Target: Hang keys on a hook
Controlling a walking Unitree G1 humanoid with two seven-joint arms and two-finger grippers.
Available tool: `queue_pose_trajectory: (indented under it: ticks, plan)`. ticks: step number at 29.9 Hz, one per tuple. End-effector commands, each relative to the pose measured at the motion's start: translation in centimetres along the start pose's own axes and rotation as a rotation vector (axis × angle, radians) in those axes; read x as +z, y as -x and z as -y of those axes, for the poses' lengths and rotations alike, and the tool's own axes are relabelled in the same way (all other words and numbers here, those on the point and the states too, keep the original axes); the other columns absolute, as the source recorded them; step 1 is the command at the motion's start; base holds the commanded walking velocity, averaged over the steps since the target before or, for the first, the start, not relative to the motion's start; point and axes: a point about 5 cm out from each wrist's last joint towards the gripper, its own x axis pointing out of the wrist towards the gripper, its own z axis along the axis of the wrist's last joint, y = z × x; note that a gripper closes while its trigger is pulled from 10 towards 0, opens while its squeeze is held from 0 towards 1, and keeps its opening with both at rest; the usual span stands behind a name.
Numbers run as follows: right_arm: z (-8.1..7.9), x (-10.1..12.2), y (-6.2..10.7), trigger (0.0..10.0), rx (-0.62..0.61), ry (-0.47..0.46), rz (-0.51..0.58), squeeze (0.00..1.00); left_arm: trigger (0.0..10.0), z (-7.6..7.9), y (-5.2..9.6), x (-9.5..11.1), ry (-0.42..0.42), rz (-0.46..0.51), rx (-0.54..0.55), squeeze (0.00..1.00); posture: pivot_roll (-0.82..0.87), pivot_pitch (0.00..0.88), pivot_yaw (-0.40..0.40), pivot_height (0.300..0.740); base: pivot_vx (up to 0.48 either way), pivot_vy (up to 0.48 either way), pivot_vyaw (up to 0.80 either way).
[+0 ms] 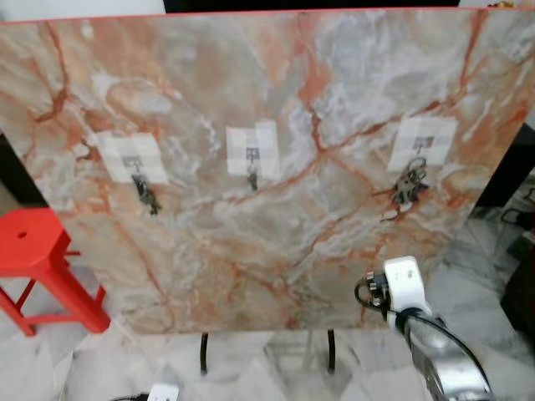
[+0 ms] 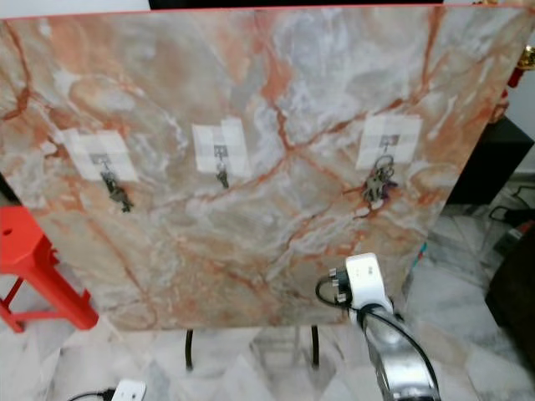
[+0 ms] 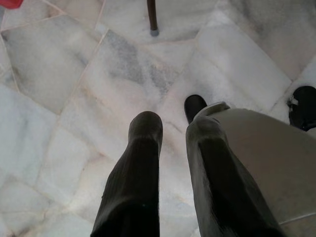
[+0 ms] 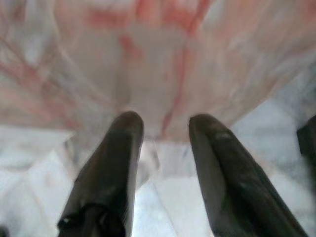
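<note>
i see my right hand point(image 4: 160, 133) spread wide and empty, seemingly in front of the marble board's point(image 1: 276, 100) lower right part; keys point(image 1: 410, 184) hang upper right.

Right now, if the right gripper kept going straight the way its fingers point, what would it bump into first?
Probably the marble board: the right gripper, fingers open and empty, points at its lower part. Depth is blurry, so it is hard to say how soon.

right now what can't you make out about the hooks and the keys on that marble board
- Middle hook: too small in the eye views to tell whether a key or a bare hook hangs there.
- Right keys: a tangled bunch, count unreadable.
- Left keys: small and dark, shape unclear.
- Marble board in the right wrist view: blurred, so no hook is readable beyond the right end effector.
</note>
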Motion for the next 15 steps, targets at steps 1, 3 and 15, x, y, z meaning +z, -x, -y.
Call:
queue_pose_trajectory:
  ticks: [1,3,15]
  plan:
    - [-0.6,-1.9,-0.6,10.0,0.000,-0.060,-0.067,0.00,10.0,-0.2,0.0,-0.2,0.004,-0.010,0.009,0.00,-0.06,0.000,-0.001,0.740,0.000,0.000,0.00]
    - [-1.0,-3.9,-0.8,10.0,-0.002,-0.110,-0.133,0.00,10.0,-0.2,0.0,-0.2,0.002,-0.010,0.009,0.00,-0.06,0.000,-0.001,0.740,0.000,0.000,0.00]
    - [-2.1,-14.3,2.7,10.0,-0.110,-0.352,-0.464,0.00,10.0,0.0,0.1,-0.5,0.064,-0.017,0.023,0.00,-0.05,0.000,-0.017,0.740,0.000,0.000,0.00]
